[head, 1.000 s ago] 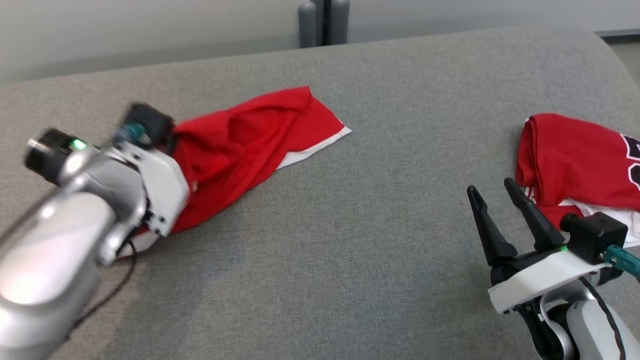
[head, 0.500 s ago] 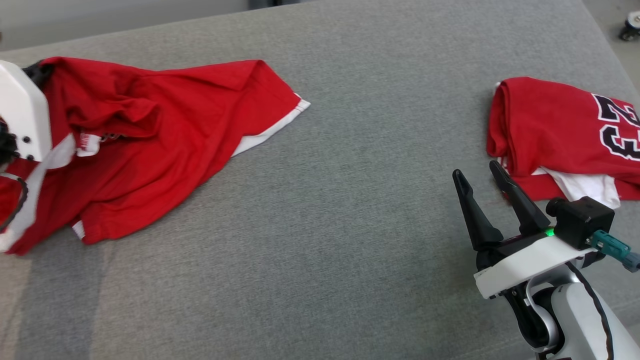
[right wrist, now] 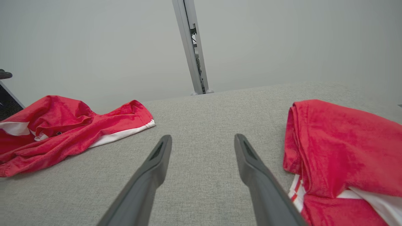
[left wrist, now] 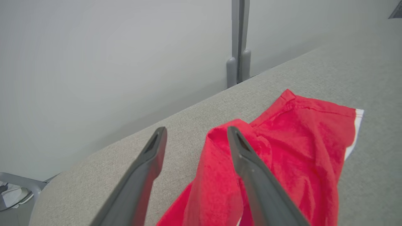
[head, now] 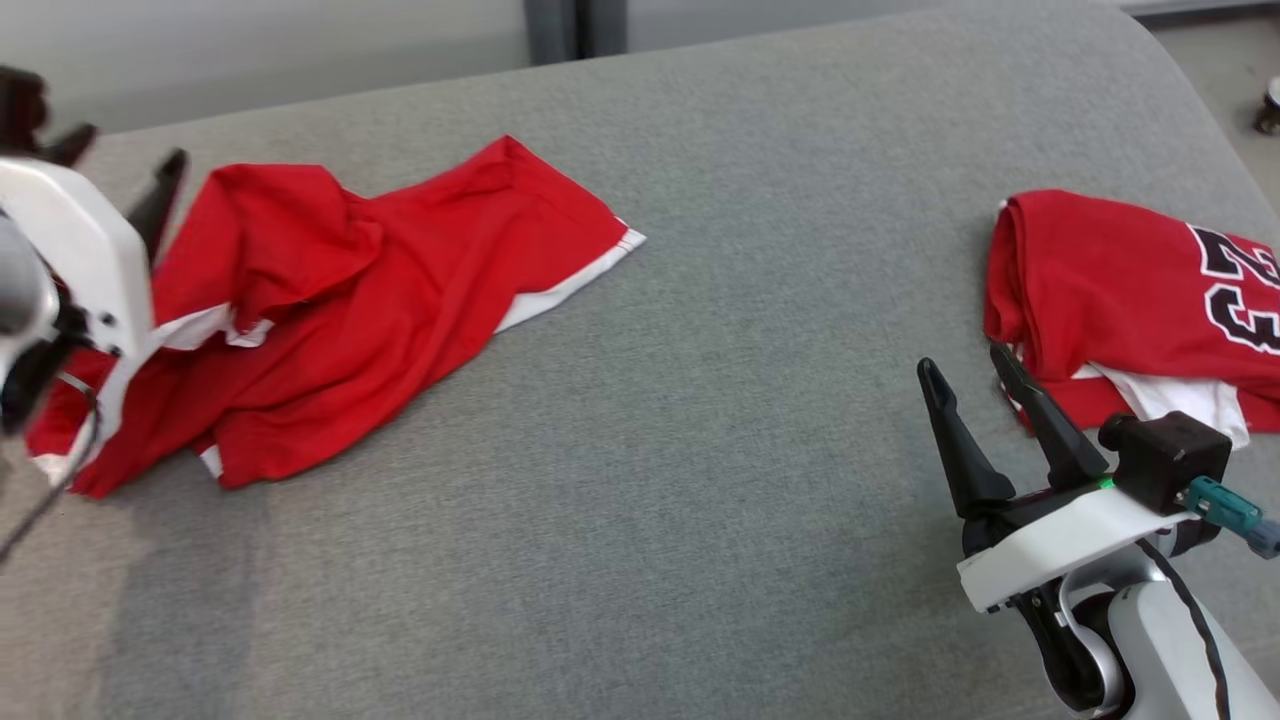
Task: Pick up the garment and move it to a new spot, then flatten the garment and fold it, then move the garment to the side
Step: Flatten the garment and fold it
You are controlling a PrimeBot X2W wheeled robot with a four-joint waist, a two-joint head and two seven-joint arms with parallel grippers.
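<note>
The garment, red with white trim, lies crumpled on the left part of the grey padded surface. A raised fold stands at its far left end. My left gripper hovers at that end, open, fingers spread and holding nothing. In the left wrist view the left gripper shows red cloth and grey surface between its fingers, and the right finger overlaps the raised fold of the garment. My right gripper stands open and empty at the lower right. The right wrist view has the right gripper over bare surface, with the garment far to its left.
A second red jersey with a black and white number lies folded at the right, just beyond my right gripper's fingertips; it appears as the jersey in the right wrist view. A grey post stands behind the surface's far edge. A wall lies beyond.
The left gripper has opened and let go of the garment, which now rests on the surface. The head camera has shifted. The right gripper has stayed open in place.
</note>
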